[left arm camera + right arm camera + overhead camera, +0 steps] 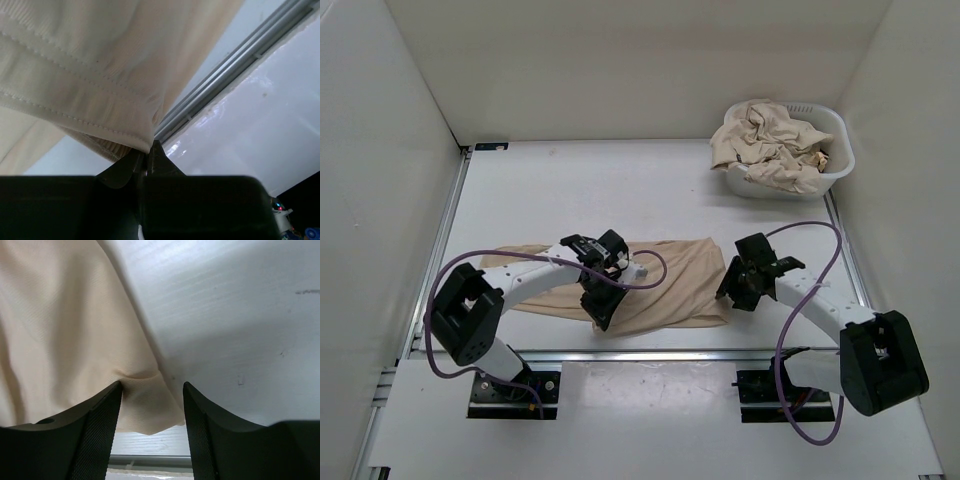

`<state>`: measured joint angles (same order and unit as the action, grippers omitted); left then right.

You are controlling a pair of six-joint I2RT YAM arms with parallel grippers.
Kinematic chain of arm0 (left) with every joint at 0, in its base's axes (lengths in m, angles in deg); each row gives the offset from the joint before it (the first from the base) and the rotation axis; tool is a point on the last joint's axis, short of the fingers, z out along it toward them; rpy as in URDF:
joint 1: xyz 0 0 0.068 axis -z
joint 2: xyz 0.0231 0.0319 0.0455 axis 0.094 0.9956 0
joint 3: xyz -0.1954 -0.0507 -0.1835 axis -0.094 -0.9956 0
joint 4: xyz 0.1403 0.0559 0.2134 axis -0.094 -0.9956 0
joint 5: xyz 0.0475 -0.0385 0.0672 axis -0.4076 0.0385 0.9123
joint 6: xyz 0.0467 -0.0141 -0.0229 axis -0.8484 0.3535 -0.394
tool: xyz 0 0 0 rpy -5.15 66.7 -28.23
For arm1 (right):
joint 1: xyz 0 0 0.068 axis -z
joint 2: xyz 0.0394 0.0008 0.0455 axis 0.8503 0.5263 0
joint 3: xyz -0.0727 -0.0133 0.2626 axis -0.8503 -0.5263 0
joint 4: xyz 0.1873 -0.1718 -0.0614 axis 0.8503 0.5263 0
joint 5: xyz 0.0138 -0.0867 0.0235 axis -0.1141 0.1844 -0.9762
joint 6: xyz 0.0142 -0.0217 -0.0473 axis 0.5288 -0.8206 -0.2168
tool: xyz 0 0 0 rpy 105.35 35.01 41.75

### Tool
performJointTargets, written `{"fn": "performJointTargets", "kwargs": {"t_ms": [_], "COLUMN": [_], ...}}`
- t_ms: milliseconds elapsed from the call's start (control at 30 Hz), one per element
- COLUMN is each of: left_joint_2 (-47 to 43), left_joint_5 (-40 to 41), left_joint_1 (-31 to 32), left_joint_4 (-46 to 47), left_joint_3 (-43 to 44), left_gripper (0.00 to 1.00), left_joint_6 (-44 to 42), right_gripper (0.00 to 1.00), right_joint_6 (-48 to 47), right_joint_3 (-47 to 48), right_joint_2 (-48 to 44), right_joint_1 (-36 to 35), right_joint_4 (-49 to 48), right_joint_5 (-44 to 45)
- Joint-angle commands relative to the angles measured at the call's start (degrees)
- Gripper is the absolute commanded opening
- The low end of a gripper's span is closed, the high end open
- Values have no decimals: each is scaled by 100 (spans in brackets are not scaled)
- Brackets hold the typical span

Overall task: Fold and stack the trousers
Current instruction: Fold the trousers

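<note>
Beige trousers (670,280) lie flat across the near part of the table. My left gripper (603,308) sits at their front edge, shut on the stitched hem. In the left wrist view that hem (100,65) runs straight into the closed tips of the left gripper (149,150). My right gripper (735,288) is at the cloth's right end. In the right wrist view the right gripper (151,390) is open, and a loose corner of the trousers (145,407) lies between the fingers, touching the left finger (102,415).
A white plastic basket (840,170) at the back right holds a crumpled heap of beige cloth (770,145). The table's metal rail (225,75) runs just in front of the trousers, close to the left gripper. White walls enclose the table (620,190).
</note>
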<state>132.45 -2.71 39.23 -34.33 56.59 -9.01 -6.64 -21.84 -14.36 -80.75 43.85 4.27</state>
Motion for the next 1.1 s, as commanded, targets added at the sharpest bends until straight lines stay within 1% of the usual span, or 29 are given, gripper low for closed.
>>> {"fn": "performJointTargets", "kwargs": {"t_ms": [0,100,133,200,267,300,333,400,433,500,533,567,633,700,767,867,1000,1067], "left_joint_2": [-273,-273,-273,-273,-273,-273,-342,-553,-667,-966,-1028,-1029,-845,-275,286,684,1290,1484], "left_joint_5": [-206,-154,-49,4,57,57,109,110,49,-179,-267,-320,-373,-181,-58,-5,372,426], "left_joint_1": [-85,-85,-85,-85,-85,-85,-85,-147,-216,-375,-514,-603,-779,-919,-1130,-1254,-1377,-1438], "left_joint_4": [462,585,585,647,647,534,446,42,-107,-520,-522,-522,-373,-241,22,460,918,1042], "left_joint_3": [-87,-263,-263,-263,-194,-193,-106,131,245,728,913,1201,1379,1467,1468,1468,1415,1468], "left_gripper": [14,14,15,26,41,60,66,71,77,84,93,95,95,95,91,91,91,91], "left_joint_6": [-16,-16,-16,-16,-16,-16,-16,-16,-16,-16,-16,-16,-16,-16,-16,-16,-16,-16], "right_gripper": [58,59,59,59,60,60,60,60,61,63,65,65,66,66,66,66,66,66], "right_joint_6": [-82,-134,-134,-205,-318,-319,-397,-468,-538,-600,-600,-600,-600,-487,-486,-486,-486,-486], "right_joint_3": [-112,-226,-279,-279,-341,-341,-341,-341,-341,-341,-393,-463,-569,-631,-631,-631,-631,-631], "right_joint_2": [-105,-158,-210,-210,-210,-210,-280,-412,-465,-632,-737,-738,-790,-738,-545,-422,-316,-263], "right_joint_1": [18,18,18,18,18,18,18,18,18,70,70,70,70,70,70,70,70,70], "right_joint_4": [23,23,23,23,110,163,216,391,392,523,524,472,217,94,23,-30,-250,-311], "right_joint_5": [-105,-105,-157,-228,-307,-307,-307,-307,-307,-307,-307,-307,-570,-623,-694,-694,-886,-887]}}
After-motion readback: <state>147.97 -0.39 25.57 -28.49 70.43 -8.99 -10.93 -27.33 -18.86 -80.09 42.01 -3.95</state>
